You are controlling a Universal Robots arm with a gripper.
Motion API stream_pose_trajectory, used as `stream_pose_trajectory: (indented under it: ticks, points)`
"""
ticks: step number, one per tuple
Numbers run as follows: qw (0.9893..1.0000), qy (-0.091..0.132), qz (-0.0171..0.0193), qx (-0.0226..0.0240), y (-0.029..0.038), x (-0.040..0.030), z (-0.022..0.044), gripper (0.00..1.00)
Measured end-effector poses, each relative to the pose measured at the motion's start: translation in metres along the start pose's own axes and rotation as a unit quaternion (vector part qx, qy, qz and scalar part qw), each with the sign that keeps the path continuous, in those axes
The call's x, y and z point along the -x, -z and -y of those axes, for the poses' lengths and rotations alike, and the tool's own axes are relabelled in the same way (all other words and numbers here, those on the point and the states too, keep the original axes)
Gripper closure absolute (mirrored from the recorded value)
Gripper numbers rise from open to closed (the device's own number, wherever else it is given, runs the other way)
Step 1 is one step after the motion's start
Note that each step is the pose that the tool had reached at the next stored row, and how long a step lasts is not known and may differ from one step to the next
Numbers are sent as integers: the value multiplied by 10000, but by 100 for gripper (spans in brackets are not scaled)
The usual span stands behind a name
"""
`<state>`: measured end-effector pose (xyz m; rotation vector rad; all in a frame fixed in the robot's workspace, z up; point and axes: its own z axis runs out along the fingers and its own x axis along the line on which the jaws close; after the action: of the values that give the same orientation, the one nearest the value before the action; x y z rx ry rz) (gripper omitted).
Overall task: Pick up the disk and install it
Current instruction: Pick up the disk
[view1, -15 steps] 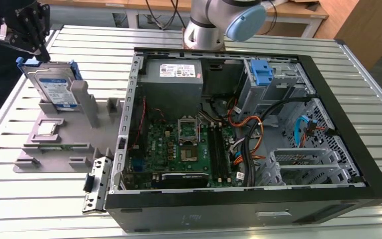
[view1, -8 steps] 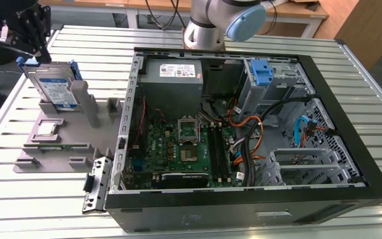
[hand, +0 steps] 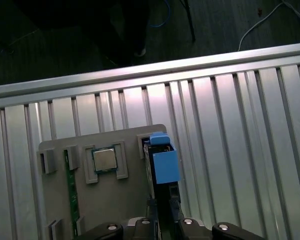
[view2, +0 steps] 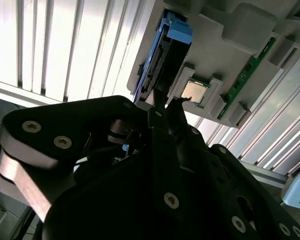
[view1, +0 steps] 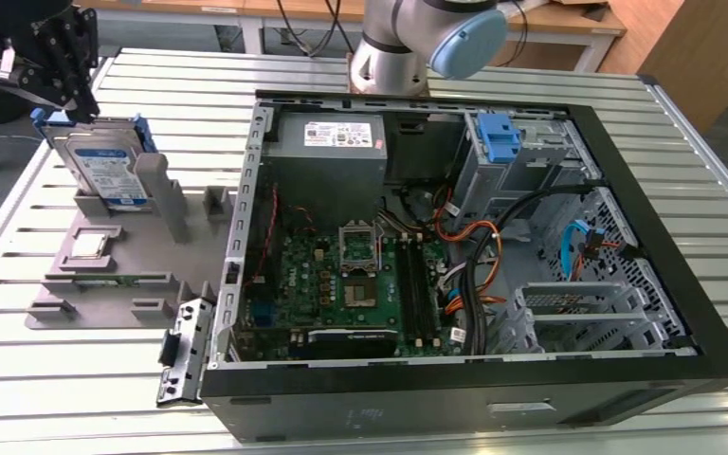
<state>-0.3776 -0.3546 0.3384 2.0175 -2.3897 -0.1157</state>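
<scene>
Disk stands upright in grey holder, exterior view's left of computer case. Gripper sits at its top corner; whether it is clamped, you cannot tell. First wrist view shows you disk's blue frame end-on, just beside chip.

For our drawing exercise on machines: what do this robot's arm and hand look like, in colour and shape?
The arm is a silver-grey tube with a round light-blue cap at its joint. The hand is black, built of flat linked plates dotted with silver screw heads, with one bare metal link.
</scene>
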Motion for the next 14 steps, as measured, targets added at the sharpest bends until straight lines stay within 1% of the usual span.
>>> stream_pose_trajectory:
  ticks: [3,4,5,7,8,14]
  points:
    - [10000,0,0,0,0,0,0,75]
    - [10000,0,0,0,0,0,0,64]
    - [10000,0,0,0,0,0,0,58]
    - [10000,0,1,0,0,0,0,58]
    - [10000,0,1,0,0,0,0,51]
    - [10000,0,1,0,0,0,0,51]
